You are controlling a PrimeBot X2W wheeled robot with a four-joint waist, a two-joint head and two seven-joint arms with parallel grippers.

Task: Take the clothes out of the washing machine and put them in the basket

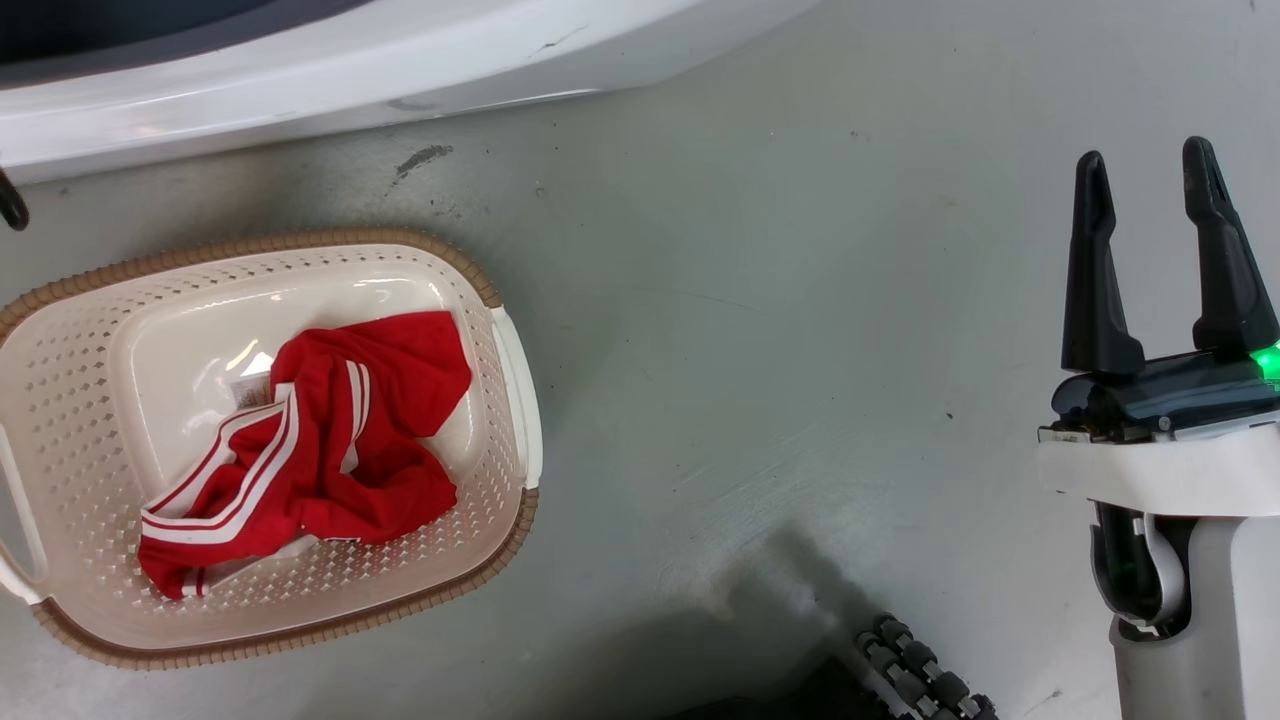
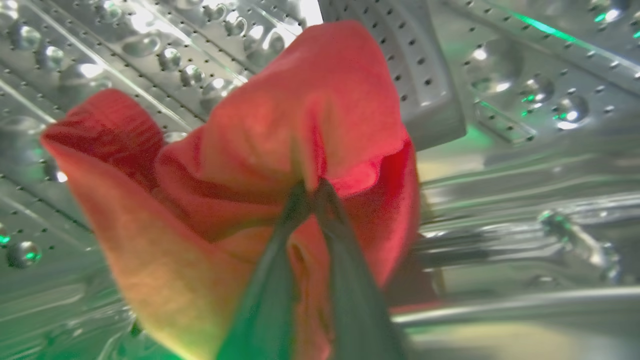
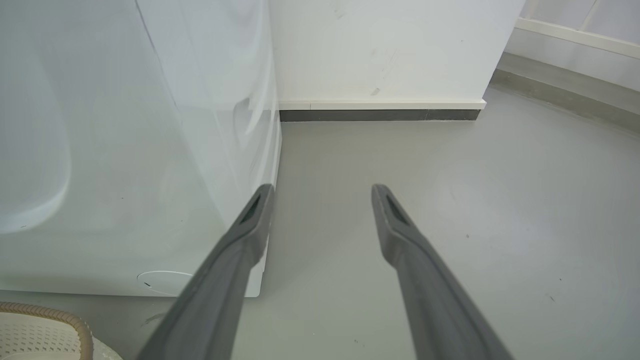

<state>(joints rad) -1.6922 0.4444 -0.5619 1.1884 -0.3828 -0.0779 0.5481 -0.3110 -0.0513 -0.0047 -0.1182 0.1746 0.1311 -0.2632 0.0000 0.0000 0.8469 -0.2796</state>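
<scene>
Left gripper [image 2: 312, 189]: clamped on fold of red garment [image 2: 300, 115], inside drum [image 2: 525, 85].
Right gripper [image 1: 1145, 155]: fingers spread, empty, far right.
Basket [image 1: 300, 248]: left, striped garment [image 1: 330, 440] inside.
Handling: firm pinch, slow straight pull clear of paddle [image 2: 400, 65], release over basket.
</scene>
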